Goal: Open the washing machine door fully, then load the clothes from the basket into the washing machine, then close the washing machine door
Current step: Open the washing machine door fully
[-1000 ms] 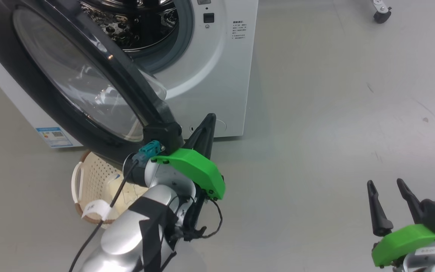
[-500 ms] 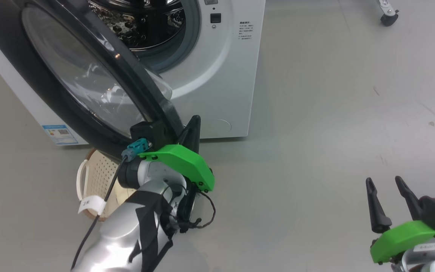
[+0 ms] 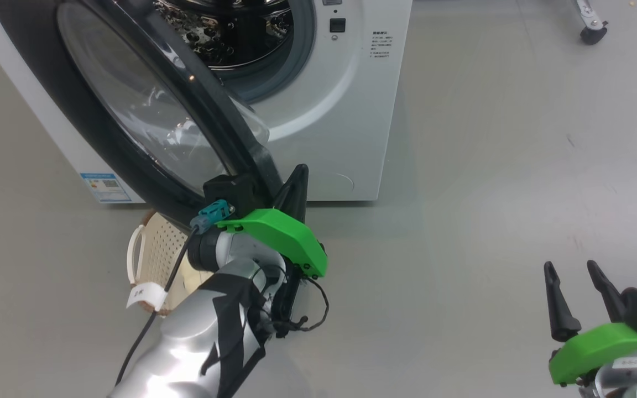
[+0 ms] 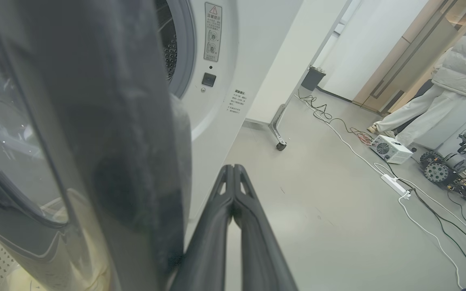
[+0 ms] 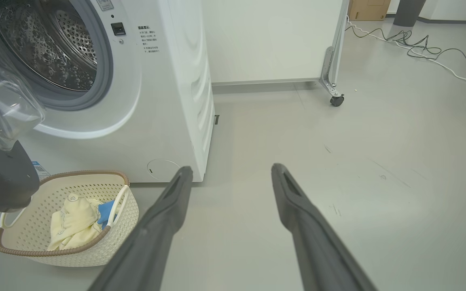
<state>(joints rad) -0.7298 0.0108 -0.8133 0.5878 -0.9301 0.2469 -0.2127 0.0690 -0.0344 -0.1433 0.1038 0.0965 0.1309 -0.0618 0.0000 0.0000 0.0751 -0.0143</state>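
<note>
The washing machine [image 3: 346, 110] stands at the top of the head view, its steel drum [image 5: 47, 44] exposed. The washing machine door [image 3: 147, 105] hangs partly open, its black rim [image 4: 115, 141] slanting down over the basket. My left gripper [image 3: 298, 174] is shut with nothing in it. Its fingers [image 4: 217, 226] lie along the inner side of the door's free edge, touching it or nearly so. The basket [image 5: 95, 250] sits on the floor under the door and holds the clothes [image 5: 73, 218], cream cloth with a blue patch. Low at the right, my right gripper [image 3: 573, 282] stands open over bare floor.
A white partition on castors [image 5: 336, 99] stands behind the washer's right side. Cables [image 4: 350, 133], a power strip [image 4: 395, 186], a white box [image 4: 390, 147] and a small wheeled machine [image 4: 443, 169] lie farther off. A person [image 4: 455, 76] stands there. Open grey floor spreads to the right.
The head camera has shifted, sliding the whole picture to the right. Measured against the washer front, my left gripper has edged left, still beside the door's edge. The right gripper keeps its pose.
</note>
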